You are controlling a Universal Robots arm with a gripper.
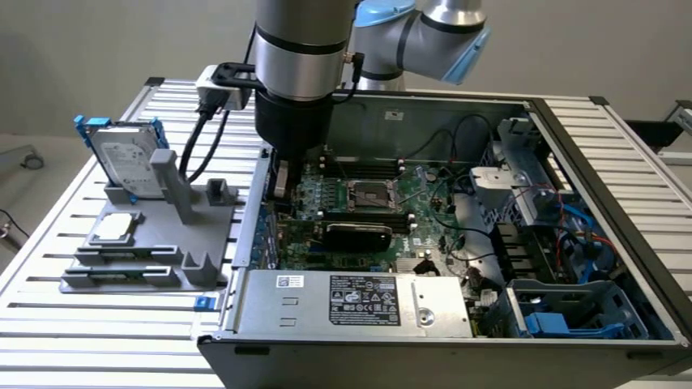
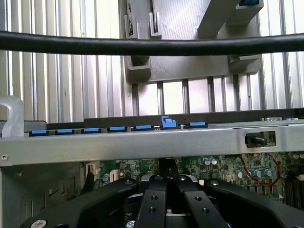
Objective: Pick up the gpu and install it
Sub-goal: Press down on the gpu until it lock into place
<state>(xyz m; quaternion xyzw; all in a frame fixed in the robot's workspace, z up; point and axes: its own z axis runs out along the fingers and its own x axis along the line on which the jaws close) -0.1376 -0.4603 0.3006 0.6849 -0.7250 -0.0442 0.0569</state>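
Shows the black two-fingered gripper (image 1: 284, 188) (image 2: 166, 183) closed, gripping nothing plainly, low inside the open grey metal computer case (image 1: 433, 113) by its slotted rear wall. Places the gpu (image 1: 357, 235), a green card with a black rounded cover, at four o'clock of it in the exterior view, standing on the green motherboard (image 1: 416, 190). Probably set so that its bracket end meets that wall.

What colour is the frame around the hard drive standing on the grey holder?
Blue; the frame around the hard drive shows best in the exterior view.

Green motherboard (image 1: 368, 203), black-covered gpu (image 1: 357, 235)
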